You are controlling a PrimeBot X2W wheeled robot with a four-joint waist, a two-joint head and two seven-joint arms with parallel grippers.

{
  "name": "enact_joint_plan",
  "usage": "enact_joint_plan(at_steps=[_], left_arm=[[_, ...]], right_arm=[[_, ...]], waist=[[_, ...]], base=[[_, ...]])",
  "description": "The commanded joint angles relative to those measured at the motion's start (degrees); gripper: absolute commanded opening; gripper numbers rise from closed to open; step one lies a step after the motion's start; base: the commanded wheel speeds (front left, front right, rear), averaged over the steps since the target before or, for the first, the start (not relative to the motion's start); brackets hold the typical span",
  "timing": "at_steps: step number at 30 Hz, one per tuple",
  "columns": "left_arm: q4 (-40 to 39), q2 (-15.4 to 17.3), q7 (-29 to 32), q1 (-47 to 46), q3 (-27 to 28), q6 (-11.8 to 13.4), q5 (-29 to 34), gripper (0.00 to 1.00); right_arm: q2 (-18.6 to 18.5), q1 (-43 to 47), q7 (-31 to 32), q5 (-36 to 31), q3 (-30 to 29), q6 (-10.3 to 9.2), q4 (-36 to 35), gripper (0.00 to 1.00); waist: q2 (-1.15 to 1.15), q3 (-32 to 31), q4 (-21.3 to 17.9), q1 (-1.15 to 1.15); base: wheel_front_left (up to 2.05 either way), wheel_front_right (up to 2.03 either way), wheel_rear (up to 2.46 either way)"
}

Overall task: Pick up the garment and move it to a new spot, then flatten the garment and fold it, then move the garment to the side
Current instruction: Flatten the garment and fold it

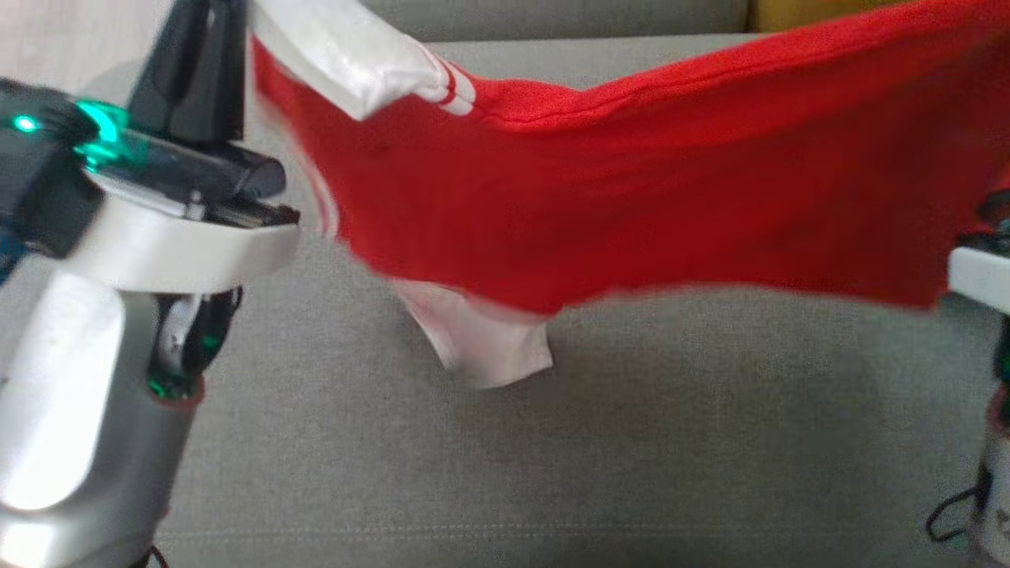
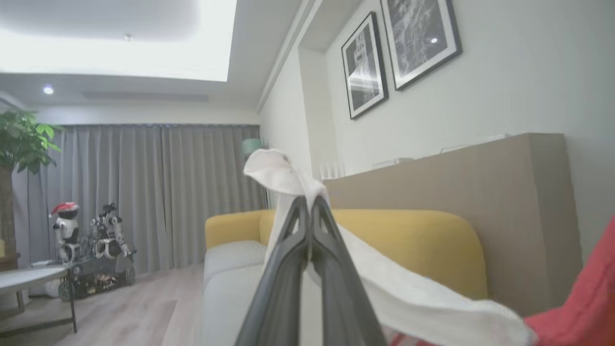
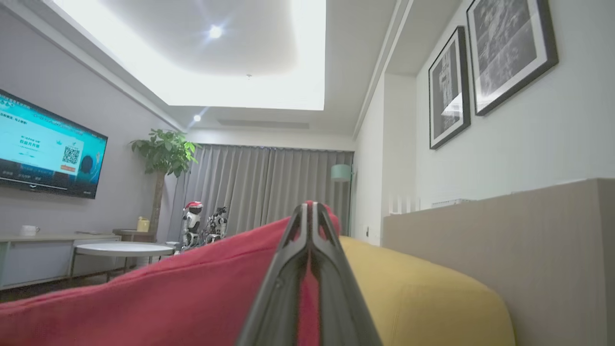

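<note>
The garment [image 1: 631, 197] is a red shirt with white sleeves. It hangs stretched in the air above the grey sofa seat [image 1: 552, 442], between my two arms. My left gripper [image 2: 310, 206] is shut on a white sleeve [image 2: 278, 175] at the upper left of the head view, where its dark fingers [image 1: 193, 63] rise beside the cloth. My right gripper [image 3: 310, 211] is shut on the red cloth [image 3: 192, 288] at the garment's right end. A second white sleeve [image 1: 481, 339] dangles below the red body, just above the seat.
A yellow sofa back [image 2: 408, 240] and a beige wall ledge [image 2: 480, 192] stand behind the seat. A round white table [image 3: 125, 249], a small robot toy [image 3: 192, 223], a plant [image 3: 163, 154] and a wall screen [image 3: 48, 149] lie farther off.
</note>
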Motion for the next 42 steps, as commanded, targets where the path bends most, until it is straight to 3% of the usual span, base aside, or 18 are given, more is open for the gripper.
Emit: enact_joint_plan(at_steps=[1, 10, 17, 20, 23, 32, 38, 39, 42], left_arm=[[-3.0, 2.4, 0.9, -3.9, 2.9, 0.4, 0.4, 0.0], [-6.3, 3.3, 5.6, -5.6, 3.2, 0.6, -1.1, 0.0], [3.3, 2.5, 4.9, -13.3, 2.8, -2.5, -3.2, 0.0], [14.3, 1.7, 2.4, -23.4, 2.8, -5.2, -3.4, 0.0], [23.4, 0.7, -0.2, -31.9, 2.9, -6.3, -2.9, 0.0], [46.0, -2.1, -4.4, -50.7, 4.8, -6.1, -0.3, 0.0], [54.8, -5.8, -4.6, -51.4, 6.4, -6.3, 0.3, 0.0], [54.8, -5.8, -4.6, -51.4, 6.4, -6.3, 0.3, 0.0], [63.2, -8.3, -4.6, -49.3, 6.1, -6.7, -0.4, 0.0]], right_arm=[[-0.6, -2.3, 0.8, -0.3, 0.8, 0.37, -2.7, 0.0], [-1.8, -5.9, 4.1, 2.1, -0.6, 0.37, -1.5, 0.0], [-3.5, -16.1, 3.8, 5.9, 1.3, 0.37, 8.3, 0.0], [-4.3, -27.5, 1.5, 8.1, 3.5, 0.37, 17.5, 0.0], [-4.5, -36.7, -1.8, 9.2, 5.5, 0.37, 26.1, 0.0], [-0.6, -57.4, -13.8, 10.9, 8.5, 0.37, 54.7, 0.0], [1.7, -61.7, -15.1, 10.1, 12.5, 0.37, 71.8, 0.0], [1.7, -61.7, -15.1, 10.1, 12.5, 0.37, 71.8, 0.0], [2.6, -61.8, -15.0, 9.9, 13.7, 0.37, 80.2, 0.0]], waist=[[0.0, -0.9, 0.3, 0.0], [0.0, -1.2, 0.8, 0.0], [0.0, 2.3, 1.1, 0.0], [0.0, 5.3, 1.1, 0.0], [0.0, 7.2, 0.8, 0.0], [0.0, 8.9, -0.6, 0.0], [0.0, 12.1, 0.0, 0.0], [0.0, 12.1, 0.0, 0.0], [0.0, 13.7, 0.6, 0.0]], base=[[0.0, 0.0, 0.0], [0.0, 0.0, 0.0], [0.0, 0.0, 0.0], [0.0, 0.0, 0.0], [0.0, 0.0, 0.0], [0.0, 0.0, 0.0], [0.0, 0.0, 0.0], [0.0, 0.0, 0.0], [0.0, 0.0, 0.0]])
